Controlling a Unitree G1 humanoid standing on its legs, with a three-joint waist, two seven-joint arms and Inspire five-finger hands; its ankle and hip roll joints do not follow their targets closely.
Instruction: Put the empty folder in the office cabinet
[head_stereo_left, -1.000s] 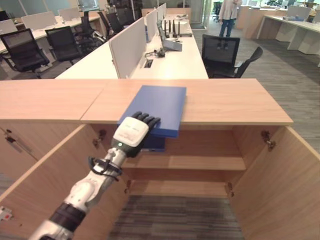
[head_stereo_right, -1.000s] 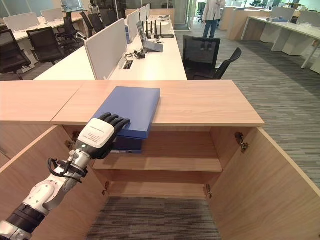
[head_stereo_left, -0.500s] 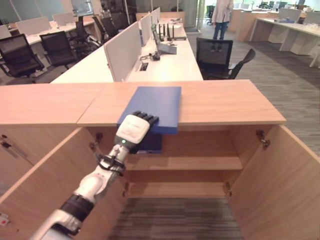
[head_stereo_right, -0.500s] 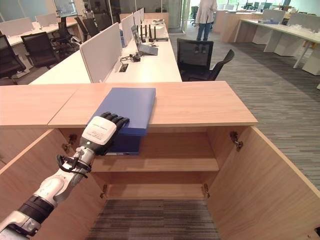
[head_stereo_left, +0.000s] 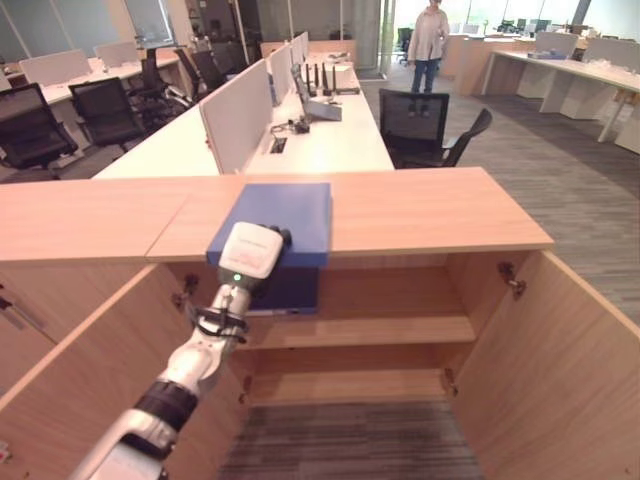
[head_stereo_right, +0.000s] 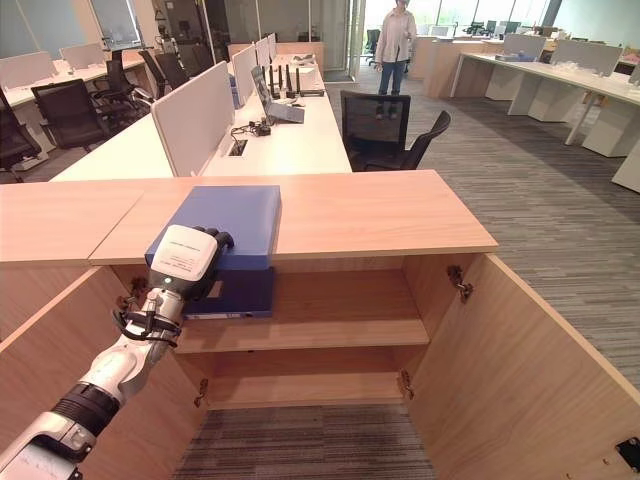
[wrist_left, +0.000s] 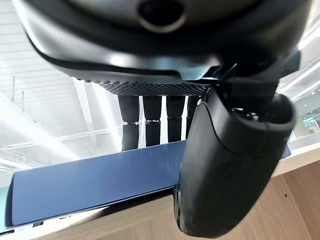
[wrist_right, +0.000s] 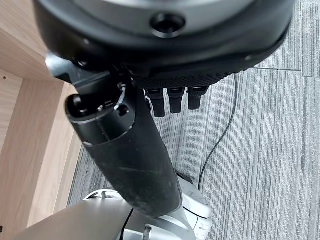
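- Blue folder (head_stereo_left: 275, 217): lies flat on the wooden top of the office cabinet (head_stereo_left: 420, 210), with its near edge jutting out past the cabinet's front edge, above the open compartment.
- Left hand (head_stereo_left: 249, 252): reaches in from the lower left to the folder's overhanging near edge. In the left wrist view its fingers (wrist_left: 152, 120) lie on top of the folder (wrist_left: 90, 182) and the thumb sits under the edge, so the hand pinches the folder between them.
- Second blue folder (head_stereo_right: 230, 293): lies on the upper shelf (head_stereo_left: 400, 330) inside the cabinet, just below the overhanging edge and partly hidden behind the left hand.
- Cabinet doors: both stand open, the right door (head_stereo_left: 560, 350) and the left door (head_stereo_left: 80, 370) swung out to the sides.
- Right hand (wrist_right: 172, 100): hangs over the grey carpet (wrist_right: 270, 150), fingers relaxed and holding nothing.
- Background: office desks (head_stereo_left: 320, 130), black chairs (head_stereo_left: 425, 125), and a person (head_stereo_left: 430, 45) standing far back.
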